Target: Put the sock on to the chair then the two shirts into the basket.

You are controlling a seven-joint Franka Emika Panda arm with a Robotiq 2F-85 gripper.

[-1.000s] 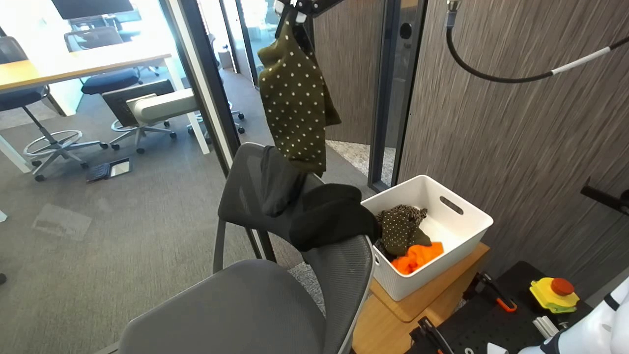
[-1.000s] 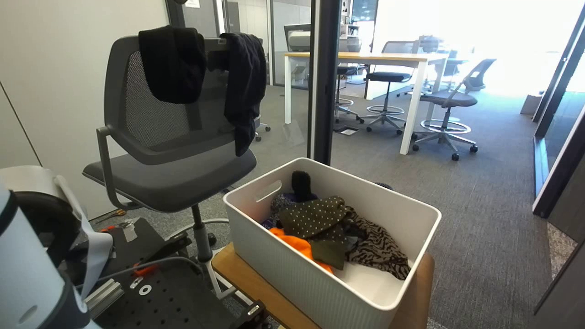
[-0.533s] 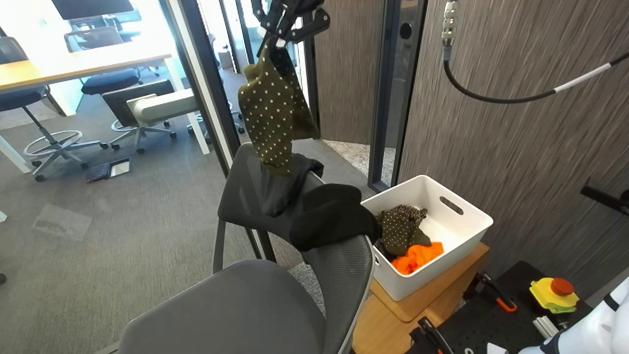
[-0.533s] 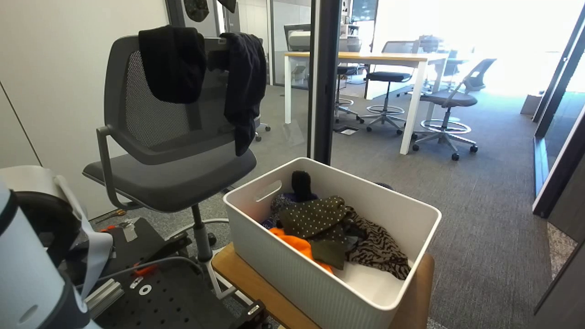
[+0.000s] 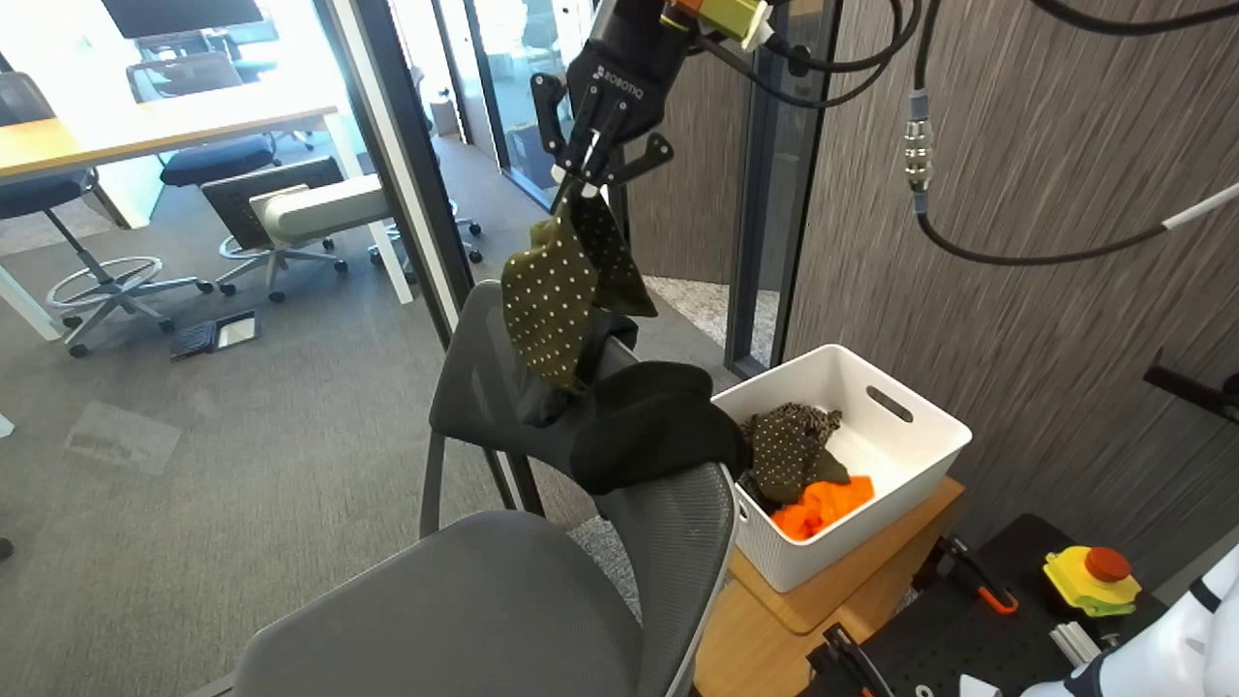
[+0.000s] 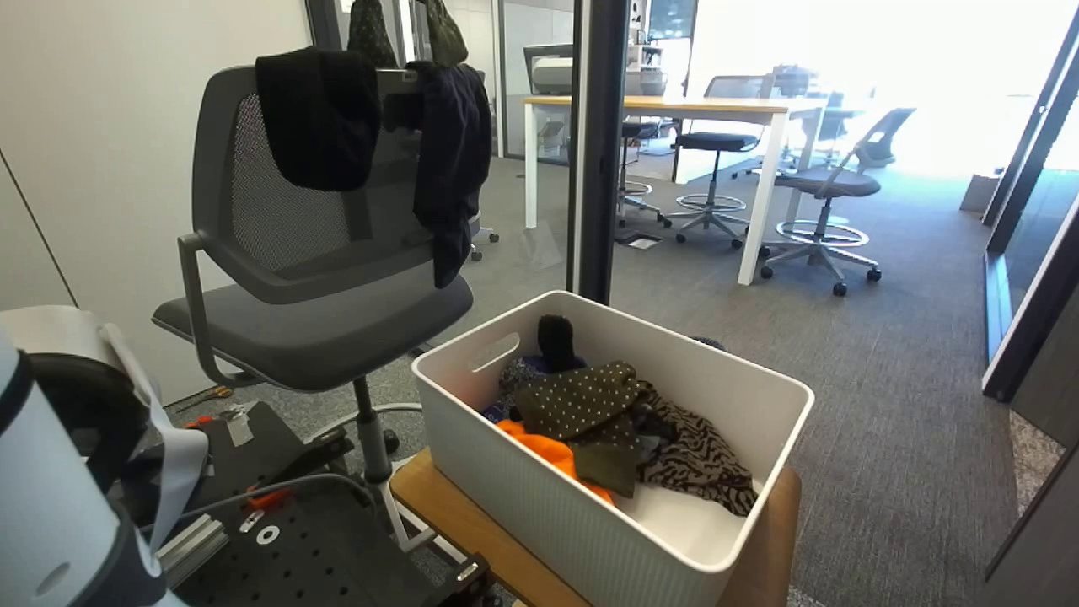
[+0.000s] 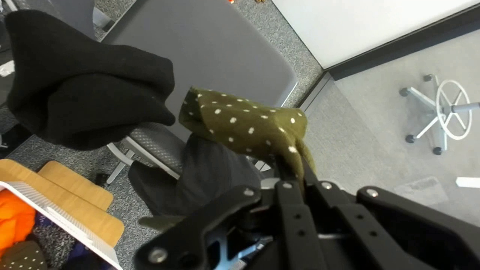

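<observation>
My gripper [image 5: 573,196] is shut on an olive cloth [image 5: 552,300] with white dots. I cannot tell if it is sock or shirt. It hangs folded from my gripper just above the back of the grey chair [image 5: 455,610]; in the wrist view the cloth [image 7: 243,123] spreads above the seat. In an exterior view its lower ends [image 6: 447,34] hang at the backrest top; I cannot tell if they touch. Two black cloths [image 6: 316,118] [image 6: 455,143] drape over the backrest. The white basket [image 5: 770,547] holds another olive dotted cloth [image 6: 582,405], an orange cloth [image 6: 539,447] and a striped cloth [image 6: 704,455].
The basket stands on a wooden stool [image 5: 726,639] beside the chair. A glass wall with a dark frame post [image 6: 597,152] stands behind the chair. A black perforated plate [image 6: 295,548] with tools and a yellow-red button [image 5: 1094,581] lies near the robot base. A cable [image 5: 1026,259] hangs by the wall.
The gripper has come down into view with the olive dotted cloth, which has sunk toward the chair back. It shifted left, then a little right. The black cloths and the basket have not moved.
</observation>
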